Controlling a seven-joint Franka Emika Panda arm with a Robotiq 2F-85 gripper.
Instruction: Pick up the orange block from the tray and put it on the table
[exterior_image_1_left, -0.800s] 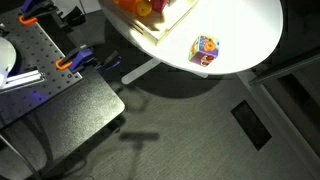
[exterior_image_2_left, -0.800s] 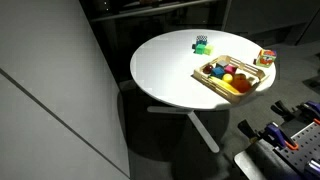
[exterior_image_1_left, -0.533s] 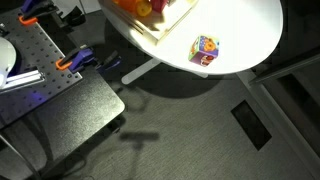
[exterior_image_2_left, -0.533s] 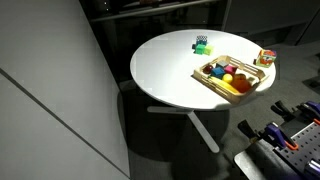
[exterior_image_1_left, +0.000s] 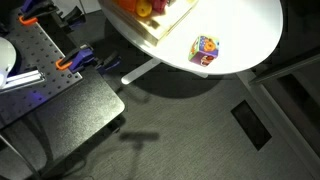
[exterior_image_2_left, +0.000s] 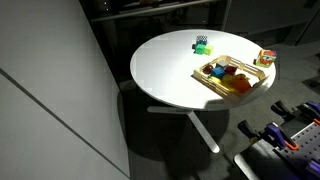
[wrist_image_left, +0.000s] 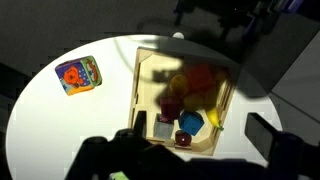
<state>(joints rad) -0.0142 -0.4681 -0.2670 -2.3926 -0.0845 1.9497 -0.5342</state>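
Wrist view shows the white surface (wrist_image_left: 60, 125) carrying the tray (wrist_image_left: 136, 95) near its edge. The orange block (wrist_image_left: 203, 78) sits in a tray corner among other pieces. It is probably light, rigid and smooth, so pinch opposite flat sides. The tool (wrist_image_left: 175, 138) hangs above, spread and empty.

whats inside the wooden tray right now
The tray holds small pieces: a red piece, a blue piece and a yellow piece. Shadow darkens the rest, so the count and anything beneath them cannot be seen.
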